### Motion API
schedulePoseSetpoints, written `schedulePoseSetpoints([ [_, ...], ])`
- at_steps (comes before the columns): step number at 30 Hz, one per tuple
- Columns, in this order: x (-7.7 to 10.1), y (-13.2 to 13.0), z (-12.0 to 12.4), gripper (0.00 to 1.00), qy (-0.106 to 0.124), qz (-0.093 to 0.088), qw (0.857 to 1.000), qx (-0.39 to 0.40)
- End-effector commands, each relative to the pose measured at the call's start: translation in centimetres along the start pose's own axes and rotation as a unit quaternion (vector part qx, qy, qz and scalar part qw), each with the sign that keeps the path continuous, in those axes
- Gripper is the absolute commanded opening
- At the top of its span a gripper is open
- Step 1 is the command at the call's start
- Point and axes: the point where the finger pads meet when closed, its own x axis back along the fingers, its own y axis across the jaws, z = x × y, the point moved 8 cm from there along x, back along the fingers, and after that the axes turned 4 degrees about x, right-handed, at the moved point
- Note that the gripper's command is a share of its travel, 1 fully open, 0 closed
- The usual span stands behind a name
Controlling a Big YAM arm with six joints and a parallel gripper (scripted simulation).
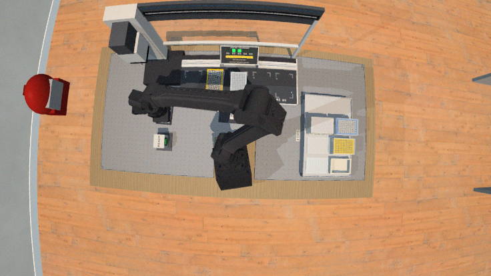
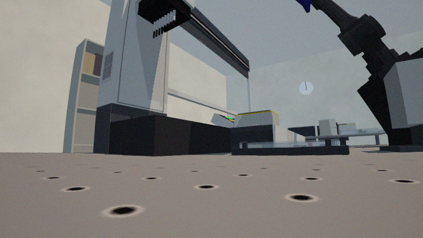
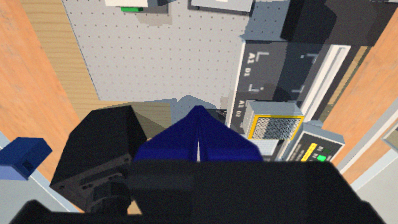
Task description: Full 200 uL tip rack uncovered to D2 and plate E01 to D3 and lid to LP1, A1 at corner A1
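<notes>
Wood-plank floor surrounds the perforated grey table (image 1: 130,151). Up high over its left part hangs the gripper (image 3: 198,145), blue fingers pressed together, carrying nothing. Beyond it, on the dark deck, the yellow-rimmed tip rack (image 1: 214,79) sits uncovered, long axis running front-to-back, pale rings on grey. Just beside it lies the white sample plate (image 1: 237,81).

"READY" on key (image 1: 159,141); "A1" on deck (image 3: 248,61)
</notes>
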Motion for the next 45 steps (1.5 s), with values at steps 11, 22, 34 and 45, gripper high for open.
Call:
schedulePoseSetpoints([
  [11, 0.2, 5.8, -0.7, 0.00, 0.002, 0.000, 1.000, -0.015],
  [22, 0.2, 10.3, -1.2, 0.00, 0.002, 0.000, 1.000, -0.015],
  [34, 1.1, 11.4, -1.8, 0.00, -0.015, 0.000, 0.999, -0.038],
  [45, -1.7, 11.9, -1.6, 0.00, -0.005, 0.000, 1.000, -0.022],
])
